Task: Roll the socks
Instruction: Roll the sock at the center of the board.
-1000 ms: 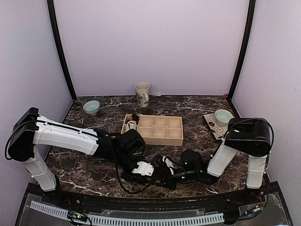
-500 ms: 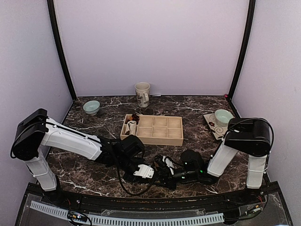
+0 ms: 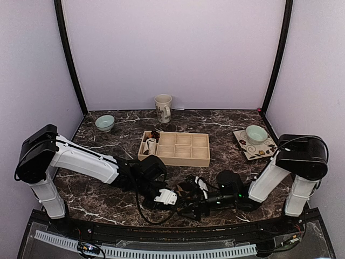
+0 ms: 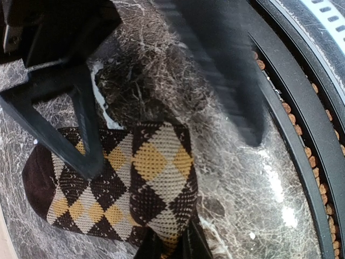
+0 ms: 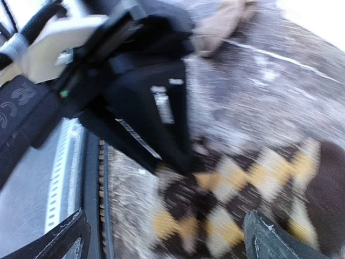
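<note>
The dark brown argyle sock (image 4: 129, 178) lies flat on the marble near the front edge; from above it shows only as a brownish patch (image 3: 187, 189) between the two grippers. My left gripper (image 4: 172, 247) is shut, pinching the sock's near edge. My right gripper (image 5: 167, 232) hangs open over the other side of that sock (image 5: 242, 199), one finger (image 5: 59, 237) out by the table's rim. Its black fingers (image 4: 59, 124) also show in the left wrist view. The tan sock (image 5: 221, 21) lies crumpled further back on the table.
A wooden compartment tray (image 3: 186, 156) stands mid-table with small rolled bundles (image 3: 151, 141) in its left cells. A mug (image 3: 163, 108) and a green bowl (image 3: 104, 122) stand at the back. A second bowl (image 3: 255, 133) rests on a patterned plate (image 3: 253, 151) at the right. The black front rim (image 4: 302, 135) runs close by.
My right gripper has opened wide and its arm has shifted right. My left gripper has closed on the argyle sock's edge.
</note>
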You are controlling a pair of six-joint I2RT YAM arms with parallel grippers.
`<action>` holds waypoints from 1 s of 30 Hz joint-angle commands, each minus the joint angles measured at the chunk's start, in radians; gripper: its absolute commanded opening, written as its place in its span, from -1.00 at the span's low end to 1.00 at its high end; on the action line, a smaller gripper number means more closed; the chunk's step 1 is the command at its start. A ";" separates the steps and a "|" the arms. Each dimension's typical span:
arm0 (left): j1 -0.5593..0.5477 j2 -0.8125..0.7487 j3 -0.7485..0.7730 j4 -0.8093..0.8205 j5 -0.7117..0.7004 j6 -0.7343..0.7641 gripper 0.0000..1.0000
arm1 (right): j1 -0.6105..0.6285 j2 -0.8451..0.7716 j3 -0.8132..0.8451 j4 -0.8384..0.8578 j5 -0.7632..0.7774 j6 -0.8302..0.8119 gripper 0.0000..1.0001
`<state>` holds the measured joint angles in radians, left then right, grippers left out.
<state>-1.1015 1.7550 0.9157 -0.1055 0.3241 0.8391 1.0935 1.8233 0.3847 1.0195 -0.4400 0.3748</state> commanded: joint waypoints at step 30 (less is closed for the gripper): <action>-0.004 0.058 -0.029 -0.180 0.032 0.017 -0.90 | -0.188 -0.255 0.079 -0.654 0.298 0.338 -1.00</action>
<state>-1.1015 1.7596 0.9234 -0.1299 0.3378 0.8536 0.9100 1.6459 0.4820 0.4801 -0.2268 0.7326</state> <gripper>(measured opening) 0.114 0.009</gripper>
